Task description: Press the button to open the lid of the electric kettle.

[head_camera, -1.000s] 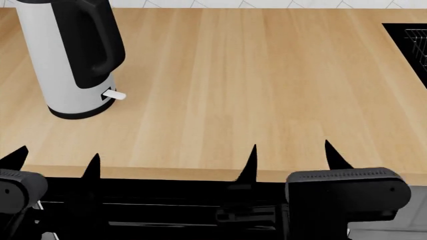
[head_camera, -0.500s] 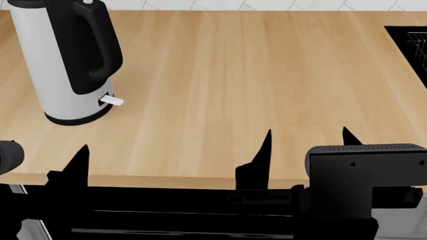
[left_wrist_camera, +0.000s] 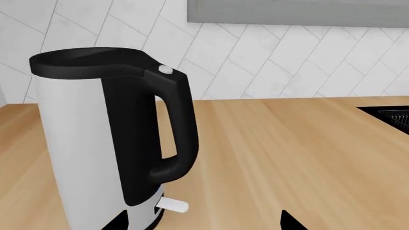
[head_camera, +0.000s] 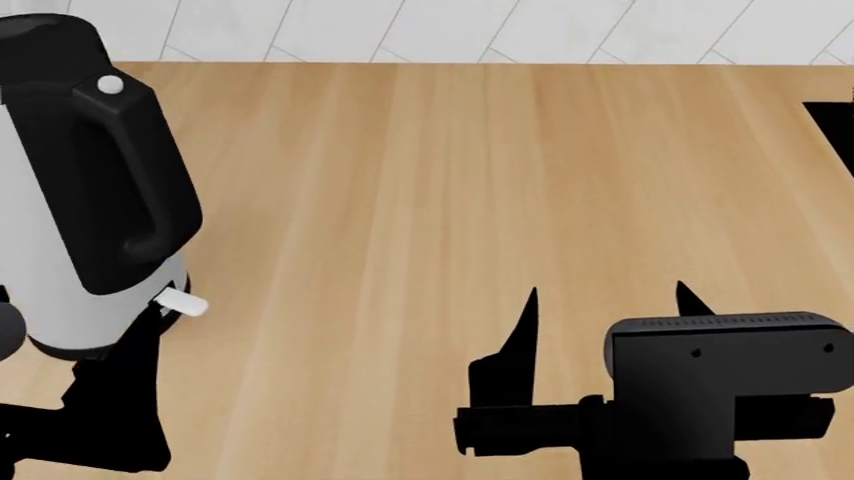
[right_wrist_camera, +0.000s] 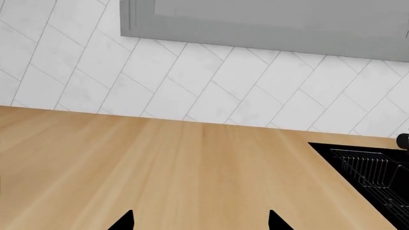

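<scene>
We count one electric kettle (head_camera: 60,200), one button (head_camera: 111,86), one white lever tab (head_camera: 182,303) and two end effectors. The kettle stands upright on the wooden table (head_camera: 441,200), just ahead of the left end effector (left_wrist_camera: 201,221), whose two dark fingertips show spread apart at the edge of the left wrist view, with nothing between them. In the head view that end effector is only a dark shape below the kettle's base. The button sits on top of the black loop handle (left_wrist_camera: 169,139), where it meets the black lid (left_wrist_camera: 89,60), above and well apart from the left end effector. The lid lies flat and closed, so we cannot see inside the kettle. The lever tab juts out near the base, under the handle. The right end effector (head_camera: 603,315) hovers over bare table well to the right of the kettle, its two pointed fingers parted and holding nothing. Beyond it to the right, one black sink (right_wrist_camera: 374,177) holds a wire rack (right_wrist_camera: 370,172).
</scene>
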